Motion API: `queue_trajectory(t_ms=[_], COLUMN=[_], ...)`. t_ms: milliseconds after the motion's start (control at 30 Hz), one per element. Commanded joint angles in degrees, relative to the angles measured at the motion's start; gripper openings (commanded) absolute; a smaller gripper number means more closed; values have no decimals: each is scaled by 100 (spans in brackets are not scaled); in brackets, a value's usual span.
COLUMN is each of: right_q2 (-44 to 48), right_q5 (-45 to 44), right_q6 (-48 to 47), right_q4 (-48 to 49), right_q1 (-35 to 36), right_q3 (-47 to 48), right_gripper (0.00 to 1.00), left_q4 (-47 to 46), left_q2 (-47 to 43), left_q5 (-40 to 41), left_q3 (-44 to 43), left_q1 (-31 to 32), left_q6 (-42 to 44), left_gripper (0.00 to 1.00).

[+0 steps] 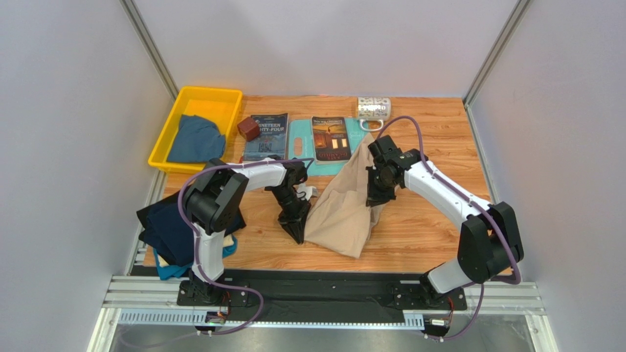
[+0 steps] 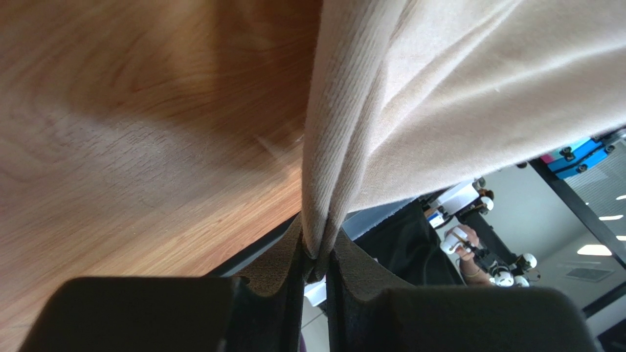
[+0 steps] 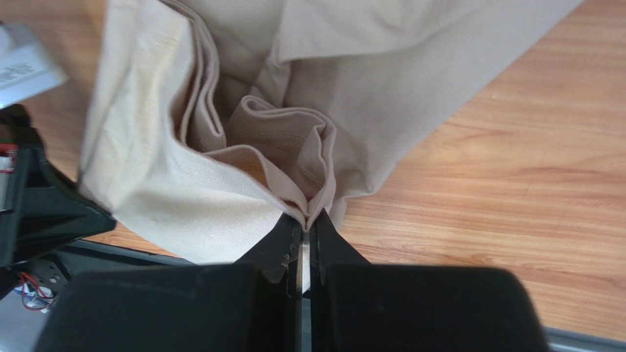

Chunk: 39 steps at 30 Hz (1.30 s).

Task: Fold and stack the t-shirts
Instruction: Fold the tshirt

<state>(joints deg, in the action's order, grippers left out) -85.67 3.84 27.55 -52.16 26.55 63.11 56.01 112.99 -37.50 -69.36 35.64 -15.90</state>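
Beige: 1 t-shirt [image 1: 339, 213] clamped by left gripper [image 2: 316, 258] and right gripper [image 3: 306, 222].

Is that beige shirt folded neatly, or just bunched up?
Bunched up, not folded. The beige shirt drapes in loose creases between the left gripper and right gripper, each pinching a gathered edge.

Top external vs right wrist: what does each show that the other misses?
Only top external: a yellow bin holding a blue shirt, two books, and dark shirts piled at the left. Only right wrist: the right tool shut on a bunched fold of the beige t-shirt, with the stitching visible. Both: the beige t-shirt and the wooden table.
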Motion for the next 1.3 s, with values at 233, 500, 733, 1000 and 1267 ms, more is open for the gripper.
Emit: queue_trajectory(t_ms=[233, 500, 733, 1000, 1267], right_q2=[-793, -881, -583, -713, -2075], right_q5=[-365, -375, -866, -753, 55], right_q6=[-224, 14, -127, -628, -944], right_q4=[-241, -373, -778, -760, -497], right_q1=[-185, -185, -185, -185, -185], right_q3=[237, -97, 324, 1290, 2301], right_gripper=[0, 13, 43, 51, 52], left_q4=[261, 305, 323, 288, 297], left_q2=[-5, -295, -268, -146, -119], left_q5=[277, 805, 779, 673, 665], left_q3=[-139, -235, -324, -315, -280], left_q1=[5, 5, -4, 5, 4], left_q6=[149, -79, -62, -62, -1], left_gripper=[21, 15, 20, 22, 22])
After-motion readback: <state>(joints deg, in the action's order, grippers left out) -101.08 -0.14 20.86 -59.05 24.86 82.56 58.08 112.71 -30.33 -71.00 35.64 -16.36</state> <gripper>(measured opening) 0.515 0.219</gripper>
